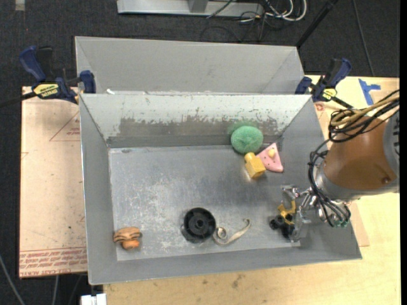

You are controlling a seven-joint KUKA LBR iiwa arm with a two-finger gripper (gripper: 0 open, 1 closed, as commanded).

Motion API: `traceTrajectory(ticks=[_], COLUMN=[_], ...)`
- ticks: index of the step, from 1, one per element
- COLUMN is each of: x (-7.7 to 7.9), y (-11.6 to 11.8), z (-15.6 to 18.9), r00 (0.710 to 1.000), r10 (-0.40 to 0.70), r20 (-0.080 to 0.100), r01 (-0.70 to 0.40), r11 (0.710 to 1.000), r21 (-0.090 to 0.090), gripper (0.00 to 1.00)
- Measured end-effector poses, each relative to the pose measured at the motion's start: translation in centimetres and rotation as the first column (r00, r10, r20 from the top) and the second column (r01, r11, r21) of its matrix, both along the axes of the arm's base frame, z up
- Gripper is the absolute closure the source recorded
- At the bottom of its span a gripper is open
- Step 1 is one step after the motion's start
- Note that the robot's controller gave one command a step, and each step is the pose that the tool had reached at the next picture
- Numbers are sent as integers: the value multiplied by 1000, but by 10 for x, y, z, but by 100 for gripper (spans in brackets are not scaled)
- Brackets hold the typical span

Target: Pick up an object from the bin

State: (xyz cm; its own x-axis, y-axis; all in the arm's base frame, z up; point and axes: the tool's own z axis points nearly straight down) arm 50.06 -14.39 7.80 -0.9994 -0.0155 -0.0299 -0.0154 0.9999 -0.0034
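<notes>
KUKA arm's gripper [289, 220] hangs low in the front right corner of the grey bin [152, 170], close against the right wall, where a scrape on the metal or a grab at nothing looks the likeliest mishap, since no loose thing lies plainly beneath it. Whether it is open or closed, or holds the small yellow-and-black shape [284, 216] at its tip, cannot be told. Nearest lie a yellow block [254, 166] and pink wedge [273, 159] towards the back wall, and a curved silver piece [232, 233] by the front edge
</notes>
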Motion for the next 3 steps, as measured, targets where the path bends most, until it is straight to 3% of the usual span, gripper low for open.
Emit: traceTrajectory(ticks=[1,2,3], x=[0,19,11], y=[6,4,6], z=[53,84,107], r00=[1000,1000,999], r10=[-7,-5,6], r20=[-31,-21,-39], r01=[7,5,-6], r11=[1000,1000,1000], r21=[5,2,7], gripper=[100,100,100])
